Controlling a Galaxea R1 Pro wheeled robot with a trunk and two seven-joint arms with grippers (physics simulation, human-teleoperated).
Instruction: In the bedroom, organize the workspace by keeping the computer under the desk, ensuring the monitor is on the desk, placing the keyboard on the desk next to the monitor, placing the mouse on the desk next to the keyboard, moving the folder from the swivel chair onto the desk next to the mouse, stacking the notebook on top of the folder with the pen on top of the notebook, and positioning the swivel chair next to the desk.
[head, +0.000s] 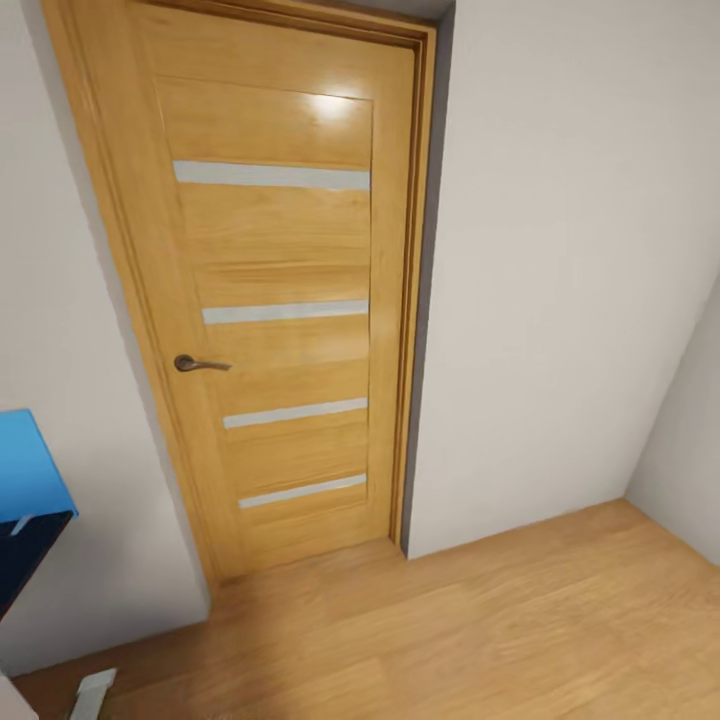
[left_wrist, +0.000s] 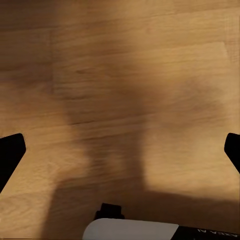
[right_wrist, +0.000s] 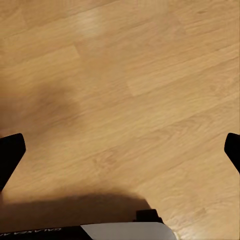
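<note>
Nearest, each wrist view looks straight down on the wood floor (left_wrist: 125, 90): the left gripper (left_wrist: 120, 150) and the right gripper (right_wrist: 120, 150) both stand spread wide, their dark fingertips (left_wrist: 11, 150) at opposite edges of the picture with nothing but bare boards between them, so neither holds anything. At the head view's left edge, close to the robot, a bright blue flat panel shows beside a dark surface that may be the desk (head: 25, 555); how it rests cannot be told, as most of it is cut off. A small pale object (head: 92, 690) sits low at the bottom left, too cropped to identify. Beyond, the floor runs to a closed door (head: 285, 300) with four pale glass strips and a lever handle (head: 198, 363), set in a pale wall (head: 560, 280). As a judgement, the folder should be light, thin and somewhat flexible, with a smooth and possibly slippery cover; a pinch on an overhanging edge near its middle would suit best, keeping it level to limit sag.
</note>
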